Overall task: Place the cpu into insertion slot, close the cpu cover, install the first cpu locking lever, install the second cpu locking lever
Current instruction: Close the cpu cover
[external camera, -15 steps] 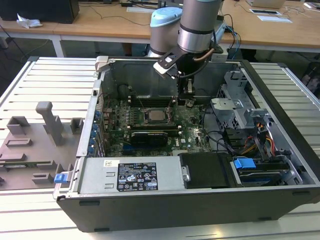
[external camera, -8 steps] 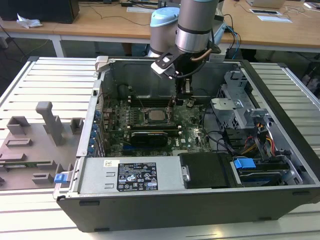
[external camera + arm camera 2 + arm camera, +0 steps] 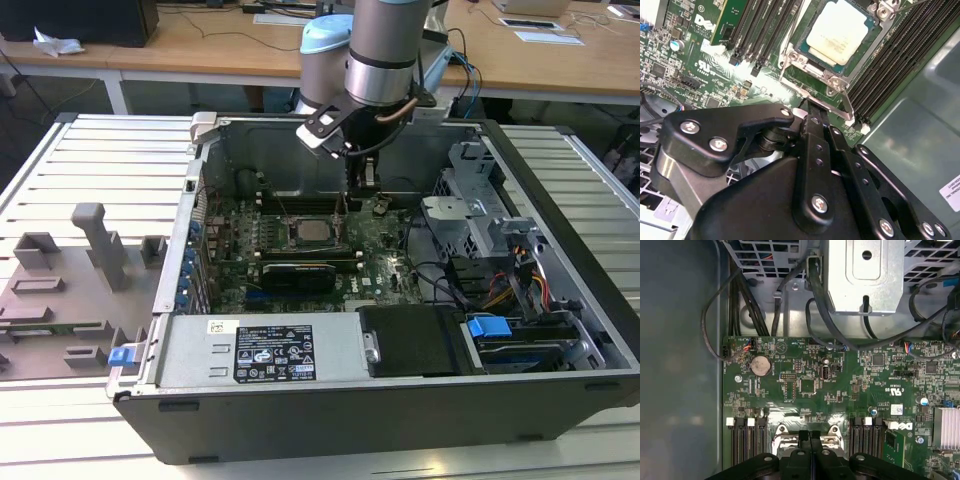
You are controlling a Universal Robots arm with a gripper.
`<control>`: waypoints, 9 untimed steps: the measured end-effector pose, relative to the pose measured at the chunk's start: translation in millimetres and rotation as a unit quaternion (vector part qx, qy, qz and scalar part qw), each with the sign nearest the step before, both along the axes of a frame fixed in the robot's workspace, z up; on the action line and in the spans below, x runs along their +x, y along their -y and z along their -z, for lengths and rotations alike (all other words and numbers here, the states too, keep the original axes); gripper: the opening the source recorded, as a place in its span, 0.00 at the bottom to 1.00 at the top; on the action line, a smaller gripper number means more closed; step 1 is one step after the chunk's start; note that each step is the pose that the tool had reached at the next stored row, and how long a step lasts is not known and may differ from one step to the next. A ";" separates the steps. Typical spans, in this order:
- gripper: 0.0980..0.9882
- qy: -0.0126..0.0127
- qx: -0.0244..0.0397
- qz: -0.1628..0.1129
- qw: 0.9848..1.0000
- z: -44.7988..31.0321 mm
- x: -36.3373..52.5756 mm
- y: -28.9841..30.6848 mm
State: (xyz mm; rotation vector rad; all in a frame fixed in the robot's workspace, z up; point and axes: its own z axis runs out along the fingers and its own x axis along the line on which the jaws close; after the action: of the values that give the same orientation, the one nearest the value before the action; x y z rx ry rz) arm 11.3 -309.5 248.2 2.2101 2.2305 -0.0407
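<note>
Inside open computer case (image 3: 400,415), cpu (image 3: 837,31) seated in insertion slot (image 3: 794,59); pincer (image 3: 810,436) pressed together, tips just beside slot.

A robotics lab or test workshop — in the exterior view an open desktop computer case (image 3: 350,420) lies on a table (image 3: 110,160) of grey slatted aluminium profile, its green motherboard (image 3: 385,238) bare. At the frame's left stand grey moulded fixture blocks (image 3: 98,245). Along the top run pale wooden desks (image 3: 200,45) with papers (image 3: 545,32) — and a robot arm (image 3: 385,45) reaches down at upper centre.
</note>
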 end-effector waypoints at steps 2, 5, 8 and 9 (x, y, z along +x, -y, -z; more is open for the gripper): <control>0.01 0.000 0.000 0.000 1.000 0.1 -1.4 0.0; 0.01 0.000 0.000 0.000 1.000 0.5 -4.9 0.0; 0.01 0.000 0.000 0.000 1.000 0.8 -8.2 0.0; 0.01 0.000 0.000 0.000 1.000 0.8 -8.8 0.0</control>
State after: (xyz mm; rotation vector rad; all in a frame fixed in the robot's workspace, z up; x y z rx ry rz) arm 2.5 -309.5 247.4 2.2101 2.2306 -0.0407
